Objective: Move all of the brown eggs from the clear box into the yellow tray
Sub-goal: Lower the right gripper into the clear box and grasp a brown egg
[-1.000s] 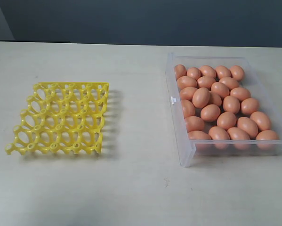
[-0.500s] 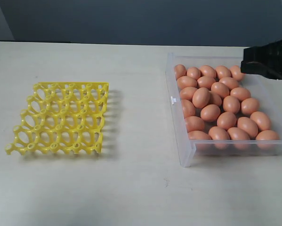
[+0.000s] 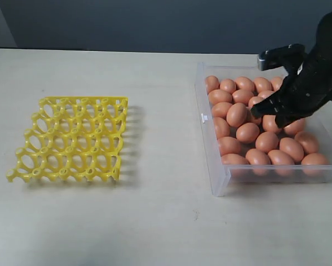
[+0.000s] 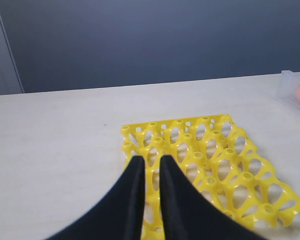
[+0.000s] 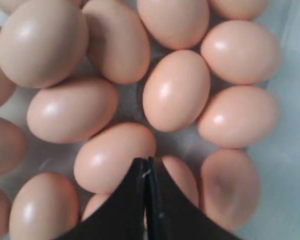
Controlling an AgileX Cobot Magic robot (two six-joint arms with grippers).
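Brown eggs (image 3: 248, 133) fill the clear box (image 3: 218, 180) on the tabletop (image 3: 154, 210), under the clenched right gripper (image 5: 145, 161), which holds nothing. Left gripper (image 4: 148, 161), jaws slightly parted, hovers on the near side of the yellow tray (image 3: 71, 138).

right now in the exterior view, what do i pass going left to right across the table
yellow tray → white clip on the clear box wall → brown eggs; right gripper overlaps the eggs, so left out
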